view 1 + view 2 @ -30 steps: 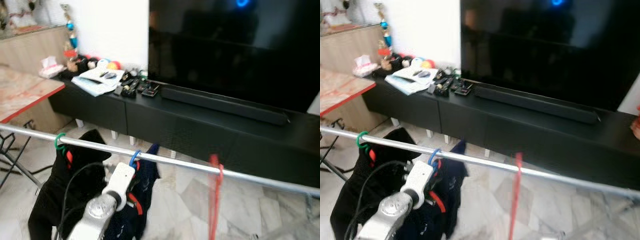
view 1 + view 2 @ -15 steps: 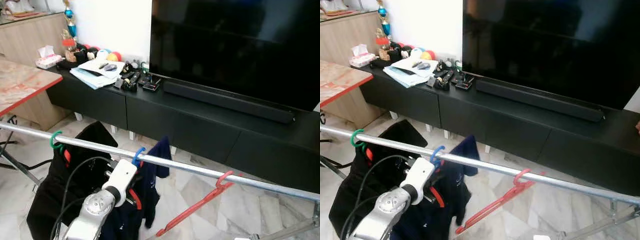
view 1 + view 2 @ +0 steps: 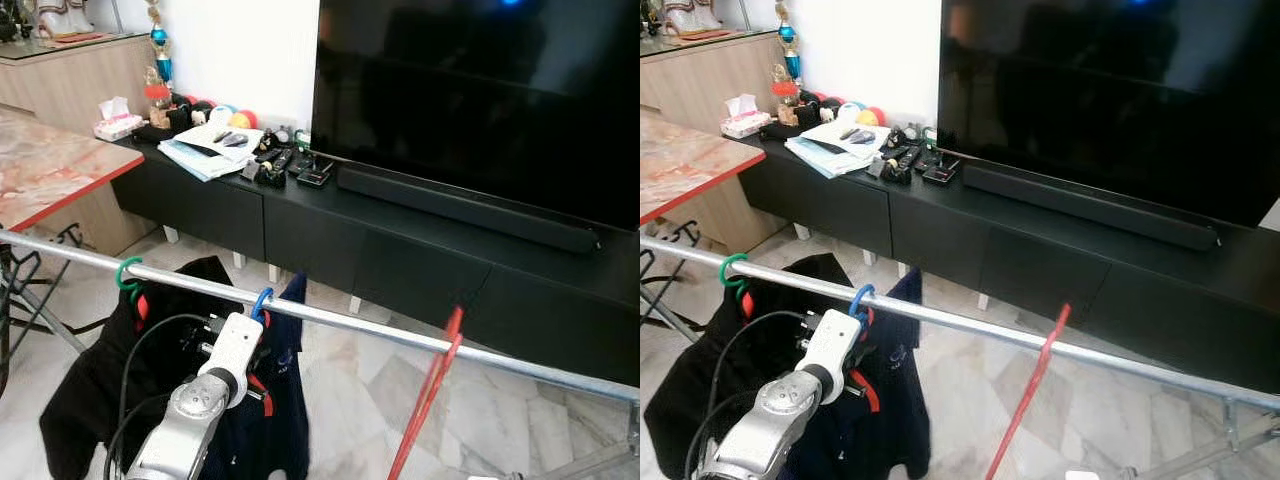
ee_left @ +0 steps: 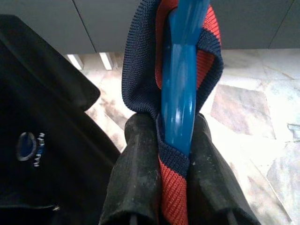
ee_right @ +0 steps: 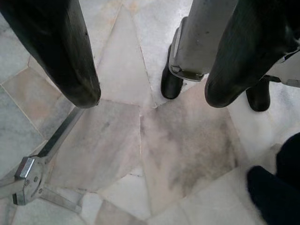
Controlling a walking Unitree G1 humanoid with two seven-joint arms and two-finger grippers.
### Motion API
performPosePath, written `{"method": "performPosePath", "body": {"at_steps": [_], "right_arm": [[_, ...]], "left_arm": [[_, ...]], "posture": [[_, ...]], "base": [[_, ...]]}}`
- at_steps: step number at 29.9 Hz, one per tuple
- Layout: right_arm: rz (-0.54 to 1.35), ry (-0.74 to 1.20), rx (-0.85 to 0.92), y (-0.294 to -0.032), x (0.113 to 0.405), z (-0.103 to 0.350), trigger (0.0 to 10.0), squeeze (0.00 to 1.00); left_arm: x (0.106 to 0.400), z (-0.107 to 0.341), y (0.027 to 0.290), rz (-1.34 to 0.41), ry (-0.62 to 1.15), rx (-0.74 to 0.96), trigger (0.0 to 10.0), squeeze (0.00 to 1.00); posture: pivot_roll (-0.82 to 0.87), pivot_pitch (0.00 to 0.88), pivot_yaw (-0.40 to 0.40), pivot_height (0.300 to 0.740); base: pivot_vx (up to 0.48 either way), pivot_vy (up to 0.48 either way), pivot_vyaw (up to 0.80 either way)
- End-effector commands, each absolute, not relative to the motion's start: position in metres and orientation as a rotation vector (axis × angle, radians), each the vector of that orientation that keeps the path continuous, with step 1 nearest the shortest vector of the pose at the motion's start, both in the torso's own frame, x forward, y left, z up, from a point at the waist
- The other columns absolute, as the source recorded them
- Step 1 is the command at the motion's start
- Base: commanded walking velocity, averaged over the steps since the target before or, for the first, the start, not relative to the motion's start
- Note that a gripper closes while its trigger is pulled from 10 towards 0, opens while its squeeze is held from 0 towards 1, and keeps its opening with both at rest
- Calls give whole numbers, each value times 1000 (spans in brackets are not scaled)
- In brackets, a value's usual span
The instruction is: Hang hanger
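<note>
Red hanger point(image 3: 428, 392) still hangs tilted.

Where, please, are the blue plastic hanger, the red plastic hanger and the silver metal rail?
blue plastic hanger point(image 4: 179, 89), left wrist view, its neck.
red plastic hanger point(image 3: 432, 382), left eye view, its dangling arm.
silver metal rail point(image 3: 360, 328), left eye view, bare middle stretch.

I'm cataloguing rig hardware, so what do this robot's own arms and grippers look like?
The left arm is a silver metal tube with a round joint, a white wrist block and a black cable looping beside it. The left gripper has two thick, matte black, slightly scuffed fingers. The right gripper has two long black fingers with rounded tips.
</note>
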State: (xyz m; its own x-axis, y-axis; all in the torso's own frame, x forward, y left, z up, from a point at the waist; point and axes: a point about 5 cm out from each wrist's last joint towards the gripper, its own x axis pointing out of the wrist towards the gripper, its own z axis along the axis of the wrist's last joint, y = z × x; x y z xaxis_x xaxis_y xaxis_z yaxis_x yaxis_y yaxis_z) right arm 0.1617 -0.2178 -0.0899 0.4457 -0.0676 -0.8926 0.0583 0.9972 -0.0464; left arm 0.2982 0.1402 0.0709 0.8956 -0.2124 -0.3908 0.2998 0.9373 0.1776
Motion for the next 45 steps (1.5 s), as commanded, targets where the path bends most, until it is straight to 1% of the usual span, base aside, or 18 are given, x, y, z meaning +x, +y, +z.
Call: {"method": "performPosePath", "body": {"at_steps": [1,9,11,13,18,20,24,26,27,32,36,40,41,42,43,44,45], "right_arm": [[-79,1114,-14,-219,162,-90,10000,0],[-77,1116,-10,-218,161,-90,10000,0],[-77,1116,-9,-218,161,-90,10000,0],[-75,1119,-7,-217,161,-90,10000,0],[-70,1122,-8,-217,161,-91,10000,0],[-69,1123,-9,-217,160,-91,10000,0],[-70,1122,-10,-218,160,-91,10000,0],[-70,1122,-11,-218,160,-91,10000,0],[-71,1121,-11,-218,160,-91,10000,0],[-70,1120,-10,-218,160,-90,10000,0],[-68,1119,-10,-217,161,-90,10000,0],[-68,1119,-8,-217,160,-91,10000,0],[-69,1120,-7,-217,160,-91,10000,0],[-69,1120,-7,-217,160,-91,10000,0],[-70,1120,-6,-217,160,-91,10000,0],[-71,1120,-4,-217,160,-91,10000,0],[-72,1120,-4,-217,160,-91,10000,0]], "left_arm": [[307,80,135,-269,339,234,10000,0],[315,80,126,-294,373,259,10000,0],[314,76,129,-278,411,271,10000,0],[309,66,136,-230,489,249,10000,0],[300,58,140,-207,528,192,10000,0],[296,60,138,-228,501,168,10000,1000],[292,69,136,-256,411,131,10000,1000],[292,70,136,-260,401,121,10000,1000],[288,77,137,-270,360,94,10000,1000],[280,90,142,-294,288,50,10000,1000],[274,94,145,-316,265,35,10000,1000],[259,100,148,-377,240,25,10000,1000],[254,101,155,-355,238,19,10000,1000],[254,101,155,-355,238,19,10000,1000],[252,100,164,-316,236,8,10000,1000],[247,96,182,-222,241,-10,10000,1000],[245,92,194,-157,251,-3,10000,1000]], "posture": [[117,0,-53,740],[108,0,-48,740],[106,0,-45,740],[108,0,-42,740],[112,0,-43,740],[115,0,-43,740],[115,0,-42,740],[115,0,-42,740],[118,0,-43,740],[128,0,-45,740],[132,0,-45,740],[132,0,-40,740],[130,0,-36,740],[130,0,-36,740],[131,0,-36,740],[137,0,-33,740],[137,0,-33,740]], "base": [[0,0,0],[0,0,0],[0,0,0],[0,0,0],[0,0,0],[0,0,0],[0,0,0],[0,0,0],[0,0,0],[0,0,0],[0,0,0],[0,0,0],[0,0,0],[0,0,0],[0,0,0],[0,0,0],[0,0,0]]}}
